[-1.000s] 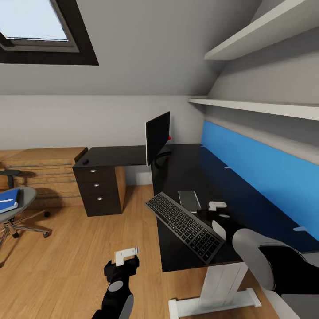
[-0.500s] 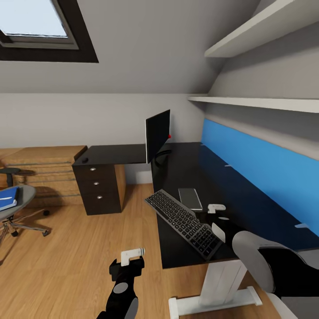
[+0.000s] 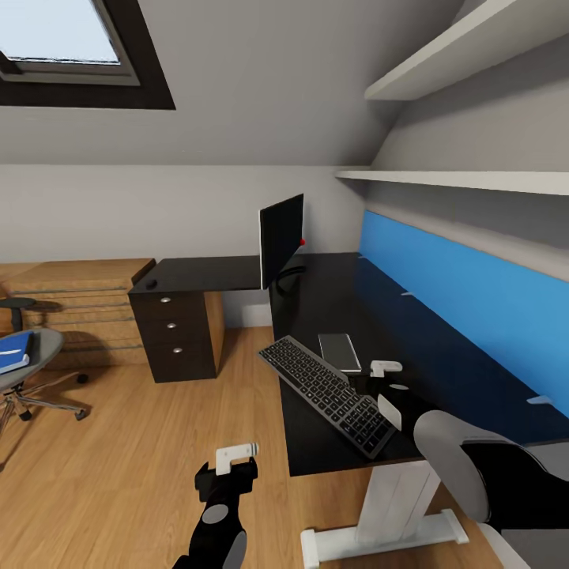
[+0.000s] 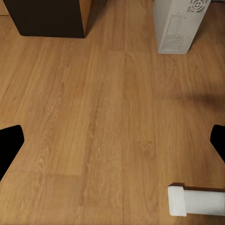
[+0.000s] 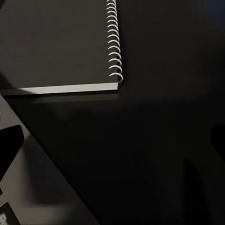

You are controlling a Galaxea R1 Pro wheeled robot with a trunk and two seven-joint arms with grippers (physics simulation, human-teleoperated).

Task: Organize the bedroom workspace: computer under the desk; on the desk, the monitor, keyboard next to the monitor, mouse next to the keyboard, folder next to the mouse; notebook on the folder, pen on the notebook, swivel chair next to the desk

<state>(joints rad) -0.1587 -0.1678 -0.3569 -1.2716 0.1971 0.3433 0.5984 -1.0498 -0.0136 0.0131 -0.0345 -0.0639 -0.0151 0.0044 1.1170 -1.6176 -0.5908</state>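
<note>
Blue folder (image 3: 16,353) on swivel chair (image 3: 35,371), both cropped by frame edge.

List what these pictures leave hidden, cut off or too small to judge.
- Swivel chair, head view: cut by the picture's edge.
- Folder, head view: partly cut off at that edge.
- Computer, left wrist view: top cropped.
- Small dark object on the desk corner, head view: too small to identify.
- Right pincer, head view: open or shut unclear.

Likely attic home office: skylight (image 3: 67,35), desk (image 3: 332,308), monitor (image 3: 280,237).
</note>
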